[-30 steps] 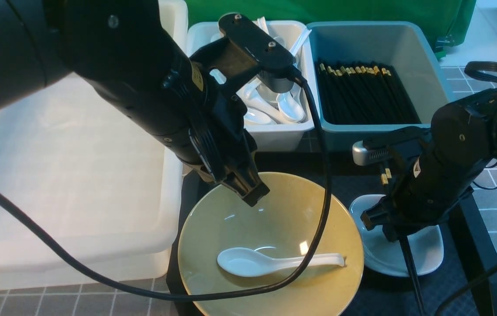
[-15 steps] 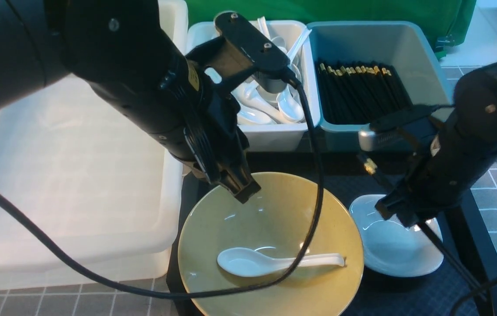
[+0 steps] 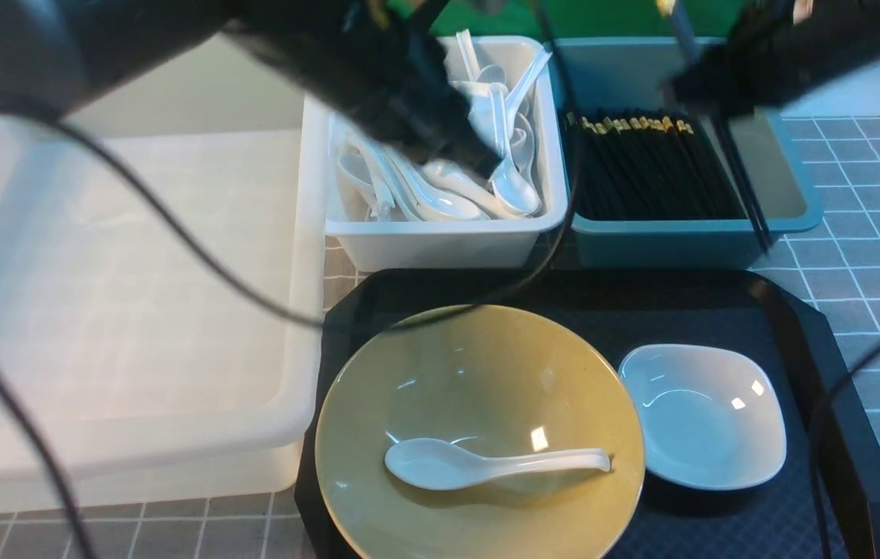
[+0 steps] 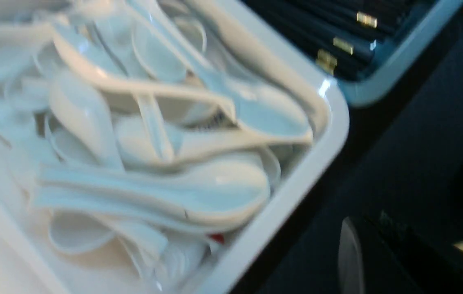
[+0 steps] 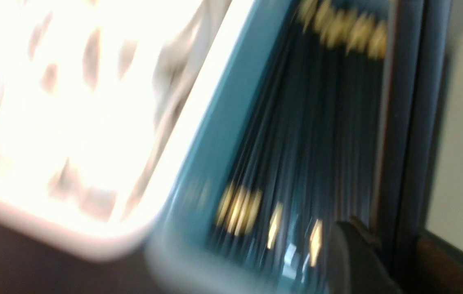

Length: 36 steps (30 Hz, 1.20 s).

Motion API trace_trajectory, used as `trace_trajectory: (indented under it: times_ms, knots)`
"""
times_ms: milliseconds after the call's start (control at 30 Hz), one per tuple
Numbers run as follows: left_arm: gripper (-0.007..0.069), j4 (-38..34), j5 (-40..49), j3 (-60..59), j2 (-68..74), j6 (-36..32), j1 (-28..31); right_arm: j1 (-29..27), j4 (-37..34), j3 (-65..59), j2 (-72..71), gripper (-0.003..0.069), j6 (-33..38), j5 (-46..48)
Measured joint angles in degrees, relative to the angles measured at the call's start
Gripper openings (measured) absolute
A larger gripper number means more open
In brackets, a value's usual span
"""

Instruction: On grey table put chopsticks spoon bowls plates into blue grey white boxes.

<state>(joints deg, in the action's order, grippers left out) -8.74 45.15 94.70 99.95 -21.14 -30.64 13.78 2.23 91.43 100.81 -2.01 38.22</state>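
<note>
A white spoon [image 3: 486, 464] lies inside the mustard-yellow bowl [image 3: 478, 365] on the black tray. Beside it sits the small white plate [image 3: 704, 415]. My right gripper [image 3: 707, 78], blurred at the top right, is shut on a pair of black chopsticks [image 3: 741, 175] that hang slanting over the blue box [image 3: 688, 242]; in the right wrist view these chopsticks [image 5: 405, 122] run up from the right gripper [image 5: 394, 253]. My left gripper [image 3: 478, 159] is shut and empty, hovering over the white box [image 3: 447, 237] full of spoons. The large milky tub [image 3: 121, 310] stands at the left.
The black tray [image 3: 820, 326] lies on the grey table [image 3: 874, 233] in front of the two smaller boxes. Several chopsticks [image 3: 634, 167] lie in the blue box and several white spoons [image 4: 153, 175] in the white one. Arm cables hang over the tub and the tray.
Both arms rose and swung back from the tray. The right gripper carried the chopsticks from over the white plate to above the blue box. The left gripper moved from the bowl's rim to the white box.
</note>
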Motion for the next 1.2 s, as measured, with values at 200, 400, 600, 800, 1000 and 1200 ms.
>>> trace_trajectory:
  times_ms: [200, 400, 600, 800, 1000, 1200]
  knots:
    - [-0.001, -1.3, -7.1, 7.7, 4.5, -1.0, 0.0, -3.1, 0.3, 13.1, 12.4, 0.0148, -3.8, -6.8]
    - [-0.001, -1.7, -8.0, 7.9, 5.6, -1.1, 0.0, -4.7, 0.3, 20.8, 22.1, 0.0155, -5.9, -7.3]
    - [-0.001, -0.5, -5.4, 7.9, 5.4, -1.2, 0.0, -6.0, 0.3, 22.6, 25.6, 0.0315, -7.4, 0.7]
    - [-0.001, 1.1, -0.4, 7.9, 1.2, -1.2, 0.2, -5.7, 0.2, 23.1, 22.6, 0.0456, -1.5, 12.9]
    - [-0.001, 2.4, 10.1, 5.1, -8.2, -1.2, 3.0, -2.6, -2.2, 23.6, 15.2, 0.0472, 13.3, 28.5]
    - [-0.001, 0.6, 13.4, -11.8, -20.9, 0.0, 9.9, 4.3, -6.7, 18.1, 6.0, 0.0472, 20.7, 32.6]
